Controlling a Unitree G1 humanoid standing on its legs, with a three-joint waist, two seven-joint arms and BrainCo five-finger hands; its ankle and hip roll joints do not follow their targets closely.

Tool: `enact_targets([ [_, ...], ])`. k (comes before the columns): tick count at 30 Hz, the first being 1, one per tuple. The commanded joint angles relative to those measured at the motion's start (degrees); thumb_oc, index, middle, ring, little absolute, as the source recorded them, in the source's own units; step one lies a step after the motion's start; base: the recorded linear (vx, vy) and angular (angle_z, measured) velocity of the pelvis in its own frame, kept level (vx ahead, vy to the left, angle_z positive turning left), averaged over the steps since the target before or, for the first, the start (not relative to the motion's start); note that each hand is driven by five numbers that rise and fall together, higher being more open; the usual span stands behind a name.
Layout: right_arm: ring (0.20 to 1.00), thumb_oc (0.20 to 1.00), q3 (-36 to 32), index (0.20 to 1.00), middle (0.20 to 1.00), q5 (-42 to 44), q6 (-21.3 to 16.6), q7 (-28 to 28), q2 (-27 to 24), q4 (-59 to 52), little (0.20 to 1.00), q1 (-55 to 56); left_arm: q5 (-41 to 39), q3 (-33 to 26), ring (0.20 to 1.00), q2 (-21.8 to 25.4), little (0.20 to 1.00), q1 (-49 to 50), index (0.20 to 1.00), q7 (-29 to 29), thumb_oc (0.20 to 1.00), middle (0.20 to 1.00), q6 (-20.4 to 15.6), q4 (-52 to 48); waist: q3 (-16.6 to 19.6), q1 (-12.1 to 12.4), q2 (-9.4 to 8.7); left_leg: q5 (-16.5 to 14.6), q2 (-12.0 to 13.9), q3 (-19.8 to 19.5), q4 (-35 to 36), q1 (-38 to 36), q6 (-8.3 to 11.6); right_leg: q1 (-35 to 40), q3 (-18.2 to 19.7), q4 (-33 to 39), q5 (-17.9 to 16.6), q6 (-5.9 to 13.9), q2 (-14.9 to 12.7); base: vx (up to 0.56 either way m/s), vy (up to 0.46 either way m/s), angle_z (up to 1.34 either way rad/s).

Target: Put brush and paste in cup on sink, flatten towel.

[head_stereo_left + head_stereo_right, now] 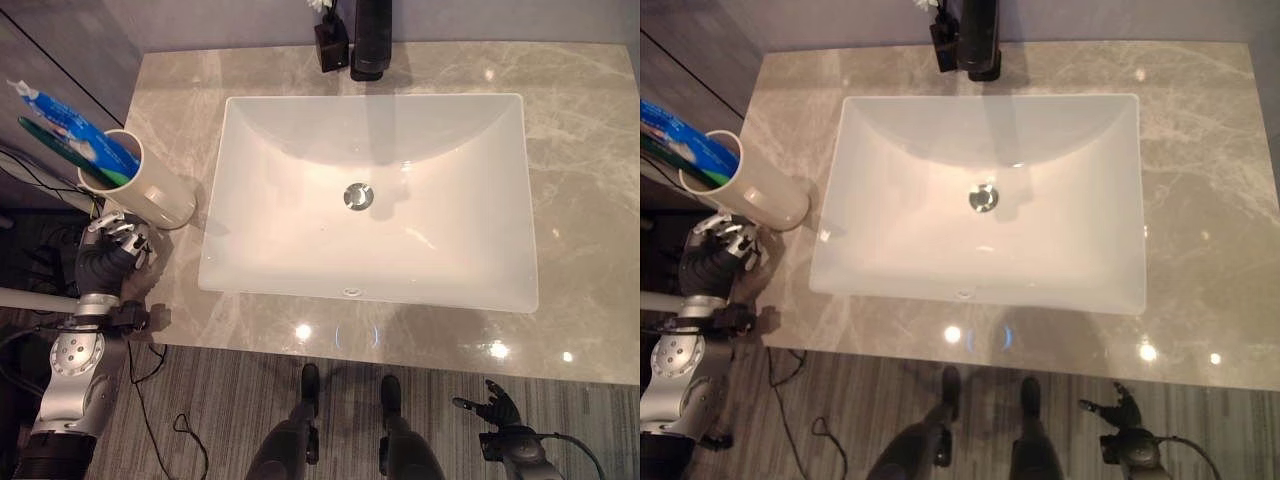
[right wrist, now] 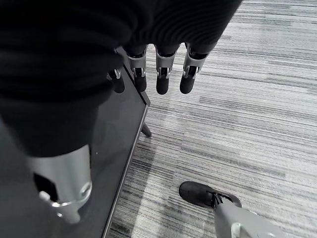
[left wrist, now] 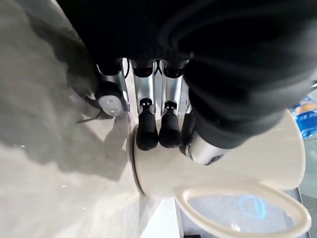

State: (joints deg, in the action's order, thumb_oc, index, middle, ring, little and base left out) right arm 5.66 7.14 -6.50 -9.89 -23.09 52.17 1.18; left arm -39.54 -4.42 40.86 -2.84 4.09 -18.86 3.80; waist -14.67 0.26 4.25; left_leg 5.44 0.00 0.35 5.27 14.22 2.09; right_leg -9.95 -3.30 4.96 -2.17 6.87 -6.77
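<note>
A grey marble counter (image 1: 580, 200) holds a white basin (image 1: 370, 270); a black tap (image 1: 371, 40) stands behind. The floor (image 2: 247, 124) is grey striped carpet.

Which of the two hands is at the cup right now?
The left hand: its fingertips rest against the cream cup at the counter's left edge. The right hand hangs open over the striped floor, below the counter's front edge.

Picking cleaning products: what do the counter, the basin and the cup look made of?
Counter: polished marble or a look-alike, grey-beige veining, mirror-like light spots. Basin: glossy white ceramic, probably, with soft sheen. Cup: smooth cream ceramic or plastic; can't tell.
</note>
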Motion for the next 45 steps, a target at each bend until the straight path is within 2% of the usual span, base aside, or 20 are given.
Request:
enact_targets([
  [1,1.0,1.0,1.13,1.0,1.0,1.13,-1.71,-0.75,0.18,-0.9,1.0,-1.53,1.68,-0.08,0.2,1.04,0.2,-1.81,0.2,0.91,0.2,0.2,-0.75,4.38,-0.21,-1.65,-0.01,-1.68,1.23,-0.43,-0.27,-1.65,1.62,-0.37,-1.49,-0.97,-3.46,3.66,-3.46,0.0,0.0,0.0],
  [10,1.0,1.0,4.39,1.0,1.0,0.18,-1.79,0.6,-0.39,-3.55,1.0,-2.63,2.24,1.96,0.2,0.91,0.2,-2.89,0.2,0.54,0.2,0.2,-0.71,5.0,-0.3,-1.54,1.23,-1.5,1.14,-0.63,-0.27,-1.4,1.8,-0.54,-1.58,-1.3,-3.15,3.54,-3.67,0.0,0.0,0.0],
  [17,1.0,1.0,5.29,1.0,1.0,0.15,-1.81,-0.52,-0.51,-5.03,1.0,-4.86,2.32,4.82,0.2,0.66,0.2,-6.66,0.2,1.33,0.2,0.2,-0.87,5.11,-0.67,-1.58,2.47,-1.18,1.07,-1.36,-0.27,-1.21,1.95,-0.38,-2.35,-2.07,-2.5,3.32,-3.67,0.0,-0.006,0.03],
  [20,1.0,1.0,5.24,1.0,1.0,0.02,-1.81,-0.59,-0.6,-5.04,1.0,-4.89,2.21,4.19,0.2,0.26,0.2,-5.17,0.2,1.04,0.2,0.2,-0.7,4.12,-0.73,-1.51,2.41,-1.2,1.13,-1.28,-0.27,-1.32,1.98,-0.35,-2.2,-2.12,-2.45,3.23,-3.53,0.0,-0.006,0.04],
  [25,1.0,1.0,4.38,1.0,1.0,-0.73,-1.56,-0.32,-0.41,-3.3,1.0,-3.89,1.48,1.37,0.2,-2.81,0.2,4.06,0.2,-1.51,0.2,0.2,0.09,0.51,-0.38,-1.01,1.84,-1.41,1.57,-0.63,-0.27,-2.06,1.95,-0.2,-1.57,-2.04,-2.32,2.97,-3.13,0.0,-0.003,-0.01],
  [30,1.0,1.0,4.27,1.0,1.0,-1.43,-1.47,-0.05,-0.55,-1.47,1.0,-3.68,1.02,1.57,0.2,-4.07,0.2,7.38,0.2,-3.44,0.2,0.2,0.37,-2.1,-0.14,-0.83,1.67,-1.42,1.86,-0.26,-0.27,-2.33,1.97,-0.11,-1.22,-1.9,-2.19,2.75,-2.9,0.0,-0.002,-0.01],
  [38,1.0,1.0,4.97,1.0,1.0,-2.35,-1.39,0.02,-0.85,-1.83,1.0,-3.78,0.95,2.95,0.2,-4.22,0.2,7.25,0.2,-4.46,0.2,0.2,0.66,-2.18,-0.09,-1.05,1.51,-1.26,2.06,0.27,-0.27,-2.3,2.1,-0.33,-0.63,-1.38,-2.38,2.57,-2.56,-0.01,-0.004,-0.04],
  [45,1.0,1.0,5.31,1.0,1.0,-2.22,-1.62,-0.34,-1.42,-2.82,1.0,-4.2,2.14,3.02,0.2,-2.44,0.2,1.98,0.2,-2.19,0.2,0.2,-0.02,0.93,-0.67,-1.79,1.53,-1.08,2.05,1.16,-0.27,-1.14,2.3,-1.73,0.41,-0.76,-3.26,2.7,-2.4,-0.02,0.002,-0.07],
])
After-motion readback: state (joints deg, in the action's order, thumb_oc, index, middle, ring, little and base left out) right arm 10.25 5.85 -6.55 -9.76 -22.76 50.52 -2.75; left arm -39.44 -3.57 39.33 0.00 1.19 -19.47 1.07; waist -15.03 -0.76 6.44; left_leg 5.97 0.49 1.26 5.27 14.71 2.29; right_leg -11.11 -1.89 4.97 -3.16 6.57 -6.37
